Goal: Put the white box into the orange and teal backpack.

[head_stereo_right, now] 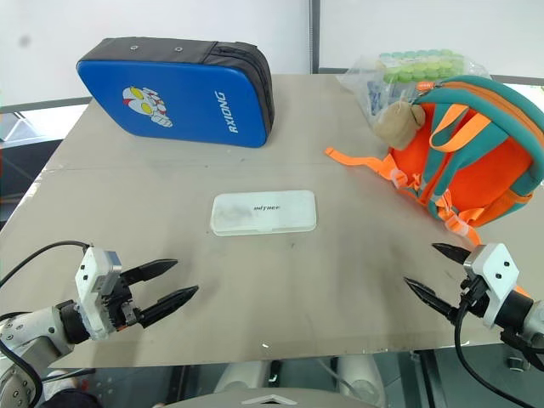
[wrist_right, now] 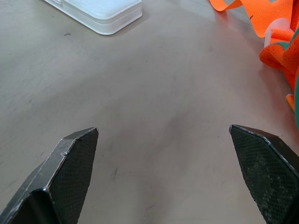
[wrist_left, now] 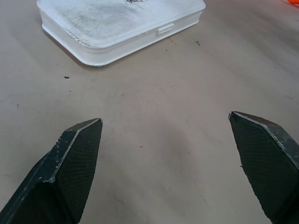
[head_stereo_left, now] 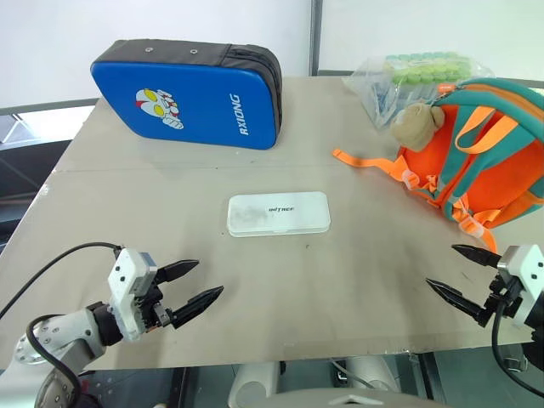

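Nearest the head camera, both grippers hang over the near part of the table (head_stereo_left: 102, 178). The left gripper (head_stereo_left: 197, 286) sits at near left and the right gripper (head_stereo_left: 459, 274) at near right, each with jaws spread wide and nothing between them. Each points inward toward the table centre, a posture that appears to be a ready stance ahead of a reach.

The white box (head_stereo_left: 278, 213) lies flat at mid-table, lettered face up, between the two grippers and farther from the robot. It stands apart from every other item, so an approach from either near side looks unobstructed.

The orange and teal backpack (head_stereo_left: 480, 161) rests at far right, with a beige plush charm (head_stereo_left: 416, 121) on its teal top. One orange strap (head_stereo_left: 365, 160) trails left across the table toward the box but stops short of it. Whether the backpack's opening is unzipped cannot be told from this angle.

A blue padded case (head_stereo_left: 191, 98) occupies far left, well apart from the box. A clear bag of green-capped items (head_stereo_left: 416, 72) lies behind the backpack.

In the left wrist view, the left fingertips (wrist_left: 77, 154) frame bare table, with the box ahead and untouched.

In the right wrist view, the right fingertips (wrist_right: 74, 156) likewise frame bare table. A corner of the box lies ahead on one side and the orange strap on the other, where it may snag a carry toward the backpack.
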Controlling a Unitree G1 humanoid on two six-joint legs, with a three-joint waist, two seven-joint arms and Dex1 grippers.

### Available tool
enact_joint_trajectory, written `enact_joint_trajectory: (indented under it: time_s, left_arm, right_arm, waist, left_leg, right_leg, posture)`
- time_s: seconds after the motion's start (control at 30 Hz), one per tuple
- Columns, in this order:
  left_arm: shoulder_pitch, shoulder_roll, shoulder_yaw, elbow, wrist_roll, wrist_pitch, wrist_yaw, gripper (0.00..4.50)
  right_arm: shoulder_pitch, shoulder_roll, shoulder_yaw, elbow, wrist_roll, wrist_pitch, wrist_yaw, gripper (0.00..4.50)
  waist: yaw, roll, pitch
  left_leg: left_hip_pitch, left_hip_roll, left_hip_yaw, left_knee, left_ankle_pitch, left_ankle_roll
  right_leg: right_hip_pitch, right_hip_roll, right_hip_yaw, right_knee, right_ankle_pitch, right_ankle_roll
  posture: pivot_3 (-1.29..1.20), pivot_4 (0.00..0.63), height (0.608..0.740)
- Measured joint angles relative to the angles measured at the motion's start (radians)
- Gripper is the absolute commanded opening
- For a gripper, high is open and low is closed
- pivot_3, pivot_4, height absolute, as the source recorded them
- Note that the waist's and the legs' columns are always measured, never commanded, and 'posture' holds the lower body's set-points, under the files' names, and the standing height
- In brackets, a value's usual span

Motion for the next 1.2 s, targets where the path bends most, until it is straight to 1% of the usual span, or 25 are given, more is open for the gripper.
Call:
enact_joint_trajectory:
  time_s: [0.07, 0.27, 0.37, 0.4, 0.43, 0.5, 0.53, 0.57, 0.6, 0.63, 0.67, 0.7, 0.73, 0.8, 0.87, 0.9, 0.93, 1.0, 1.03, 1.2]
  left_arm:
    - [-0.002, 0.000, -0.001, 0.000, 0.000, 0.002, 0.008, 4.44]
    - [-0.101, -0.032, -0.014, -0.022, -0.042, 0.072, 0.140, 4.44]
    - [-0.135, -0.059, -0.010, -0.026, -0.086, 0.119, 0.205, 3.66]
    - [-0.158, -0.073, -0.006, -0.028, -0.109, 0.139, 0.242, 3.15]
    - [-0.177, -0.081, -0.005, -0.029, -0.128, 0.154, 0.271, 2.66]
    - [-0.217, -0.099, 0.000, -0.030, -0.147, 0.193, 0.353, 1.77]
    - [-0.246, -0.107, 0.002, -0.028, -0.150, 0.211, 0.397, 1.16]
    - [-0.272, -0.114, 0.005, -0.025, -0.156, 0.229, 0.440, 0.69]
    - [-0.308, -0.127, 0.009, -0.017, -0.157, 0.251, 0.496, 0.12]
    - [-0.331, -0.133, 0.010, -0.006, -0.155, 0.266, 0.539, 0.00]
    - [-0.357, -0.143, 0.007, 0.011, -0.135, 0.288, 0.598, 0.00]
    - [-0.405, -0.151, -0.016, 0.041, -0.096, 0.312, 0.662, 0.00]
    - [-0.458, -0.151, -0.058, 0.062, -0.057, 0.335, 0.718, 0.00]
    - [-0.505, -0.146, -0.113, 0.080, -0.017, 0.355, 0.751, 0.00]
    - [-0.545, -0.111, -0.167, 0.112, 0.021, 0.385, 0.759, 0.00]
    - [-0.578, -0.077, -0.204, 0.145, 0.045, 0.410, 0.755, 0.00]
    - [-0.595, -0.068, -0.216, 0.159, 0.055, 0.421, 0.751, 0.00]
    - [-0.610, -0.020, -0.269, 0.181, 0.081, 0.434, 0.714, 0.00]
    - [-0.604, 0.016, -0.322, 0.183, 0.113, 0.415, 0.675, 0.00]
    - [-0.579, 0.029, -0.389, 0.148, 0.138, 0.376, 0.582, 0.00]
  right_arm:
    - [-0.005, 0.000, 0.001, -0.004, 0.004, 0.013, -0.012, 4.44]
    - [-0.165, -0.001, 0.080, -0.159, 0.052, 0.205, -0.187, 4.44]
    - [-0.243, 0.003, 0.133, -0.172, 0.096, 0.294, -0.236, 4.50]
    - [-0.291, 0.013, 0.160, -0.175, 0.121, 0.335, -0.261, 3.94]
    - [-0.326, 0.021, 0.179, -0.176, 0.134, 0.364, -0.283, 3.64]
    - [-0.421, 0.034, 0.252, -0.158, 0.111, 0.419, -0.347, 2.76]
    - [-0.466, 0.045, 0.287, -0.143, 0.091, 0.438, -0.377, 2.16]
    - [-0.503, 0.053, 0.320, -0.131, 0.070, 0.452, -0.401, 1.69]
    - [-0.552, 0.068, 0.368, -0.109, 0.045, 0.470, -0.428, 1.13]
    - [-0.585, 0.081, 0.407, -0.095, 0.024, 0.484, -0.447, 0.70]
    - [-0.645, 0.101, 0.469, -0.054, -0.015, 0.502, -0.471, 0.30]
    - [-0.726, 0.140, 0.534, 0.020, -0.066, 0.512, -0.502, 0.11]
    - [-0.804, 0.184, 0.612, 0.107, -0.135, 0.514, -0.540, 0.11]
    - [-0.876, 0.212, 0.710, 0.210, -0.219, 0.499, -0.561, 0.11]
    - [-0.940, 0.250, 0.778, 0.312, -0.284, 0.479, -0.565, 0.11]
    - [-0.984, 0.266, 0.823, 0.370, -0.322, 0.462, -0.554, 0.11]
    - [-1.001, 0.272, 0.841, 0.393, -0.338, 0.450, -0.545, 0.11]
    - [-1.036, 0.276, 0.882, 0.445, -0.377, 0.418, -0.517, 0.11]
    - [-1.045, 0.272, 0.908, 0.474, -0.402, 0.390, -0.481, 0.11]
    - [-1.041, 0.264, 0.906, 0.459, -0.422, 0.367, -0.390, 0.11]
  waist:
    - [0.000, 0.000, 0.000]
    - [-0.001, -0.001, -0.001]
    - [-0.001, -0.001, -0.001]
    - [-0.001, -0.001, -0.001]
    - [-0.001, -0.002, -0.001]
    - [-0.002, -0.002, -0.001]
    - [-0.003, -0.002, -0.001]
    - [-0.002, -0.002, -0.001]
    - [-0.003, -0.002, -0.001]
    - [-0.003, -0.002, -0.001]
    - [-0.005, -0.002, -0.001]
    - [-0.010, -0.003, -0.001]
    - [-0.010, -0.003, -0.001]
    - [-0.010, -0.004, -0.001]
    - [-0.009, -0.004, -0.001]
    - [-0.010, -0.004, -0.001]
    - [-0.010, -0.003, -0.001]
    - [-0.012, -0.003, -0.001]
    - [-0.012, -0.003, -0.001]
    - [-0.013, -0.003, -0.001]
  left_leg:
    - [0.000, 0.000, 0.000, 0.000, 0.000, 0.000]
    - [0.001, 0.002, -0.001, 0.000, 0.000, 0.000]
    - [0.000, 0.001, -0.001, 0.000, 0.000, 0.000]
    - [0.000, 0.001, -0.001, 0.000, 0.000, 0.000]
    - [0.000, 0.001, -0.001, 0.000, 0.000, 0.000]
    - [0.000, 0.001, -0.001, 0.000, 0.000, 0.000]
    - [0.000, 0.001, -0.001, 0.001, 0.000, 0.000]
    - [0.000, 0.001, -0.001, 0.001, 0.000, 0.000]
    - [0.000, 0.000, -0.001, 0.000, 0.000, 0.000]
    - [0.000, 0.000, -0.001, 0.000, 0.000, 0.000]
    - [0.001, 0.000, -0.001, 0.000, 0.000, 0.000]
    - [0.002, -0.002, 0.000, 0.000, 0.000, 0.000]
    - [0.001, -0.002, 0.000, 0.000, 0.000, -0.001]
    - [0.001, -0.002, 0.000, 0.000, 0.001, -0.001]
    - [0.000, -0.002, 0.000, 0.000, 0.001, -0.001]
    - [-0.001, -0.002, 0.001, 0.000, 0.001, -0.001]
    - [-0.002, -0.002, 0.000, -0.001, 0.001, -0.002]
    - [-0.002, -0.002, 0.000, -0.002, 0.002, -0.003]
    - [-0.002, -0.002, 0.000, -0.003, 0.002, -0.004]
    - [-0.002, 0.000, 0.000, -0.005, 0.002, -0.005]
  right_leg:
    - [0.000, 0.000, 0.000, 0.000, 0.000, 0.000]
    - [0.000, 0.002, 0.000, 0.000, 0.001, -0.002]
    - [0.000, 0.002, 0.000, 0.000, 0.004, -0.005]
    - [0.000, 0.002, 0.000, -0.001, 0.004, -0.005]
    - [0.000, 0.002, 0.000, -0.001, 0.004, -0.005]
    - [0.000, 0.002, 0.000, -0.001, 0.004, -0.005]
    - [0.000, 0.003, 0.000, -0.001, 0.004, -0.005]
    - [0.000, 0.003, 0.000, -0.001, 0.005, -0.004]
    - [0.000, 0.003, -0.001, -0.001, 0.006, -0.002]
    - [0.000, 0.003, -0.001, -0.001, 0.007, -0.001]
    - [0.000, 0.004, 0.000, -0.001, 0.007, -0.001]
    - [0.001, 0.004, 0.001, 0.000, 0.007, -0.001]
    - [0.000, 0.005, 0.000, 0.000, 0.009, -0.002]
    - [0.000, 0.006, 0.000, 0.000, 0.009, -0.003]
    - [-0.001, 0.006, 0.000, 0.000, 0.009, -0.003]
    - [-0.003, 0.006, 0.000, 0.000, 0.009, -0.003]
    - [-0.003, 0.006, 0.000, 0.000, 0.009, -0.003]
    - [-0.003, 0.006, 0.000, -0.002, 0.009, -0.003]
    - [-0.004, 0.006, 0.001, -0.004, 0.009, -0.002]
    - [-0.004, 0.004, 0.002, -0.006, 0.009, -0.002]
  posture:
    - [0.00, 0.150, 0.740]
    - [0.00, 0.150, 0.740]
    - [0.00, 0.150, 0.740]
    - [0.00, 0.150, 0.740]
    - [0.00, 0.150, 0.740]
    - [0.00, 0.150, 0.740]
    - [0.00, 0.150, 0.740]
    - [0.00, 0.150, 0.740]
    - [0.00, 0.150, 0.740]
    - [0.00, 0.150, 0.740]
    - [0.00, 0.150, 0.740]
    - [0.00, 0.150, 0.740]
    - [0.00, 0.150, 0.740]
    - [0.00, 0.150, 0.740]
    - [0.00, 0.150, 0.740]
    - [0.00, 0.150, 0.740]
    - [0.00, 0.150, 0.740]
    - [0.00, 0.150, 0.740]
    - [0.00, 0.150, 0.740]
    - [0.00, 0.150, 0.740]
